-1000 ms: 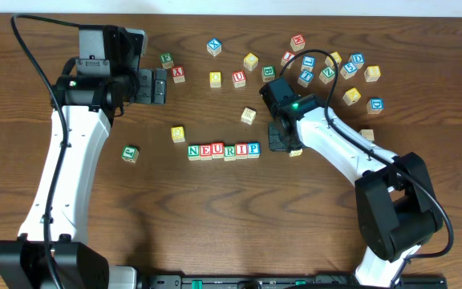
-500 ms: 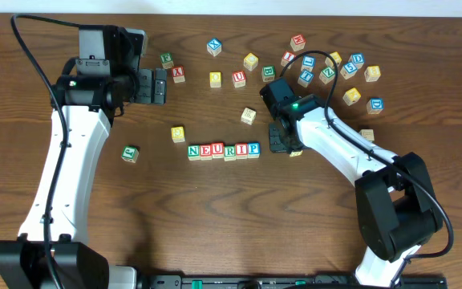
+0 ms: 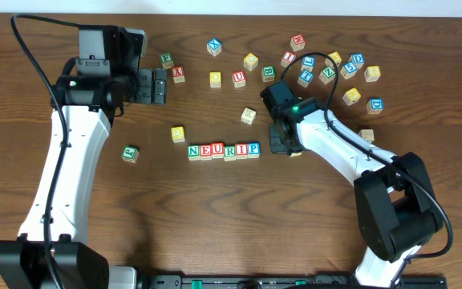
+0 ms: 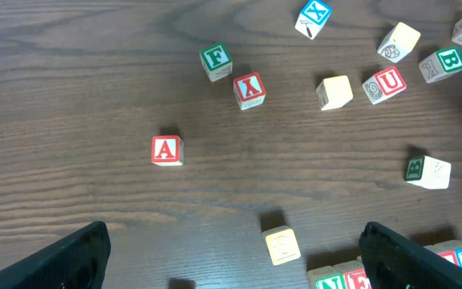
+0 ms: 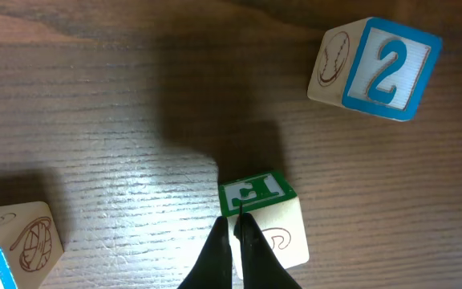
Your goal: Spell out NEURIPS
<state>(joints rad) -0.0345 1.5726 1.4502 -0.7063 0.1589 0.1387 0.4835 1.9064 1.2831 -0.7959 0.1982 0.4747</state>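
Observation:
Six wooden cubes reading N E U R I P form a row (image 3: pixel 223 150) at the table's middle; its left end (image 4: pixel 342 280) shows in the left wrist view. My right gripper (image 3: pixel 285 146) stands just right of the P, shut, holding nothing. In the right wrist view, the right gripper (image 5: pixel 237 221) has its tips against a cube with a green letter (image 5: pixel 257 193); I cannot read the letter. From overhead that cube (image 3: pixel 296 152) is mostly hidden. My left gripper (image 3: pixel 159 86) hovers open at the back left; in the left wrist view the left gripper (image 4: pixel 239 265) has a pale cube and the row's left end in view between its fingers.
Several loose cubes (image 3: pixel 319 68) are scattered at the back right. A yellow cube (image 3: pixel 178 133) and a green-lettered one (image 3: pixel 130 152) lie left of the row. A blue "2" cube (image 5: pixel 379 71) lies near my right gripper. Red A (image 4: pixel 167 150) and X (image 4: pixel 249 90) cubes sit below my left gripper.
The right arm has shifted very slightly. The cubes and the left arm stay where they were.

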